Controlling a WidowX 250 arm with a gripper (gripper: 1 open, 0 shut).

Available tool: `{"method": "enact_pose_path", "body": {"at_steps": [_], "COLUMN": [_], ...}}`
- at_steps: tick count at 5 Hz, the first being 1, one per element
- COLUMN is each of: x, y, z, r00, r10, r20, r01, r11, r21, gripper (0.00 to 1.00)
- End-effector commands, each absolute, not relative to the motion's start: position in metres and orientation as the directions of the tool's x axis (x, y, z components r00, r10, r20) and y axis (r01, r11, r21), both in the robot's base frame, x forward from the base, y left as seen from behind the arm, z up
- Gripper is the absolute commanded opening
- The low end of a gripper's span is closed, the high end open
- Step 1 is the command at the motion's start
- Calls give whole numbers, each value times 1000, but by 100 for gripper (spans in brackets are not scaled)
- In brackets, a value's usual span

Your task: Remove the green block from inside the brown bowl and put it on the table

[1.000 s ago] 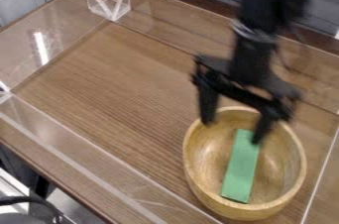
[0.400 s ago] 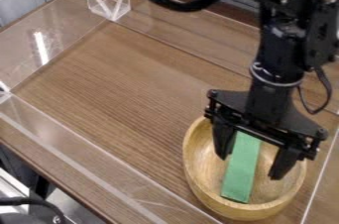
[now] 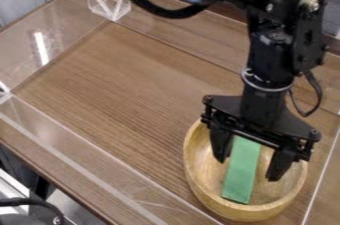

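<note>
The 1 claw (image 3: 254, 159) hung over the brown bowl (image 3: 201, 184), its 2 fingers spread wide, 1 toward each side of the bowl's far half. Nothing sat gripped between them.

The green block (image 3: 240, 177) lay inside the bowl, long side running roughly from the far part of the bowl toward the near rim. Its near part was in plain view; the far end came close to the fingers in the picture, and whether either finger touched it could not be told. The bowl stood on the brown table (image 3: 113, 90), whose bare wood stretched out beside it.

The step in hand looked to be the approach for the grasp, 1st of about 3 steps: take hold of the block, lift it over the rim, set it on the table. The block was still to be picked up, so the task was at an early stage.

The next move called for lining the 2 fingers up with the block's narrow width, going down until 1 was on each side of it, then closing. The curved wall left little room, so a finger could catch the rim or push the bowl. A grip too near the far end might let the block tilt on the way up.
</note>
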State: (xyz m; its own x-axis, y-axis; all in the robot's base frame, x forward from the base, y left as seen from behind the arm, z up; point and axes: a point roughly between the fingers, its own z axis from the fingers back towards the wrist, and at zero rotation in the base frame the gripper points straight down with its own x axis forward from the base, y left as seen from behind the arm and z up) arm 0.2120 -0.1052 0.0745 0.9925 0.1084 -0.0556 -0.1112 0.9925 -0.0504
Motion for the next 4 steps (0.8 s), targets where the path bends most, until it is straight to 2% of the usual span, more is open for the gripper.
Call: {"method": "enact_pose_path", "body": {"at_steps": [1,4], "x": [219,224], "y": [-106,-106], "z": [77,67], "r00": [993,993], "r10": [119,119], "r20": [-26,-25], "r01": [-120,-121], "r11": [990,989], "r21": [-74,-84], "gripper": [100,100]}}
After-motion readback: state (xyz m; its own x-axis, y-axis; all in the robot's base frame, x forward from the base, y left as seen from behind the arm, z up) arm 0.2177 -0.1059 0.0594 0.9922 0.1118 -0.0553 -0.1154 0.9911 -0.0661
